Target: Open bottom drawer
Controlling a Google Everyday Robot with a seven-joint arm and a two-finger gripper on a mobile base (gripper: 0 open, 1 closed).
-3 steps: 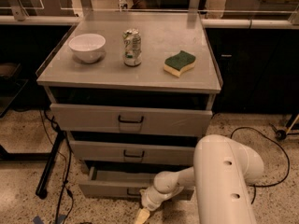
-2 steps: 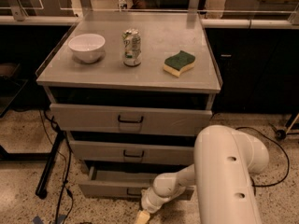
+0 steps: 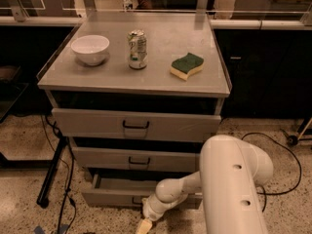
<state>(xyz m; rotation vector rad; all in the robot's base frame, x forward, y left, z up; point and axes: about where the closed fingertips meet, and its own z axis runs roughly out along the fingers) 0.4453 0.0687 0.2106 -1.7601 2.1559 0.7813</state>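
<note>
The bottom drawer (image 3: 114, 193) is the lowest and narrowest grey front of the cabinet. It stands pulled out a little, with a strip of its plain grey tray showing behind the front. Its black handle (image 3: 137, 200) is partly hidden by my arm. My gripper (image 3: 145, 225) is at the end of the white arm (image 3: 229, 179), low at the frame's bottom edge, just below and in front of that handle. Only its pale tip shows.
The middle drawer (image 3: 134, 159) and top drawer (image 3: 135, 125) are above. On the cabinet top (image 3: 117, 77) sit a white bowl (image 3: 90, 48), a can (image 3: 137, 49) and a green-yellow sponge (image 3: 187, 65). Cables (image 3: 273, 145) and a black stand leg (image 3: 51, 172) lie on the speckled floor.
None visible at the drawer or gripper; the arm's big white link has shifted slightly to the left.
</note>
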